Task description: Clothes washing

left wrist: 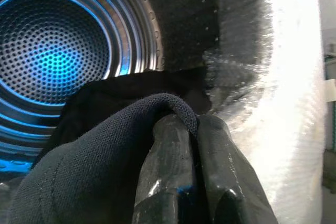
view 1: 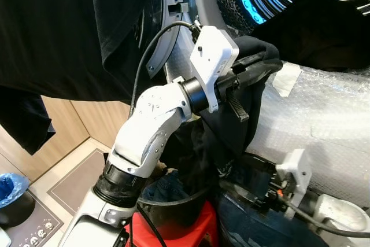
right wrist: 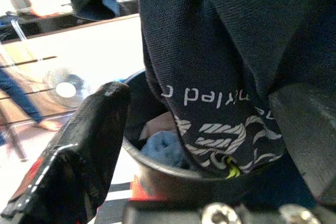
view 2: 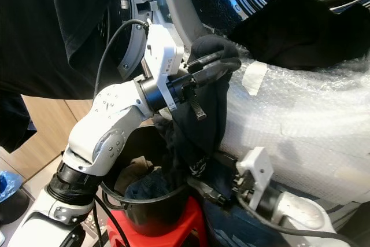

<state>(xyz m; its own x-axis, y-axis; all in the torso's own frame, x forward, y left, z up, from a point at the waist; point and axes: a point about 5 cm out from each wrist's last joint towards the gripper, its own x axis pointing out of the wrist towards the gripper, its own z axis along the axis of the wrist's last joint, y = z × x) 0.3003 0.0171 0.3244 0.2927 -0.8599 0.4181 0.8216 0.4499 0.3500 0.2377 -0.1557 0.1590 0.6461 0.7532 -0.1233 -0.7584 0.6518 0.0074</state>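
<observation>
step: loading; left gripper (view 1: 254, 67) fingers clamped on dark garment (view 1: 231, 125) just below drum (left wrist: 58, 51)
right gripper (right wrist: 199, 145): fingers apart, beside bucket (view 2: 150, 201)
next: push garment into drum, release

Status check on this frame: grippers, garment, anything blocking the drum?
Left gripper shut on dark garment, raised at washer drum mouth. Right gripper open, low beside black bucket. Another dark cloth lies across the opening.
</observation>
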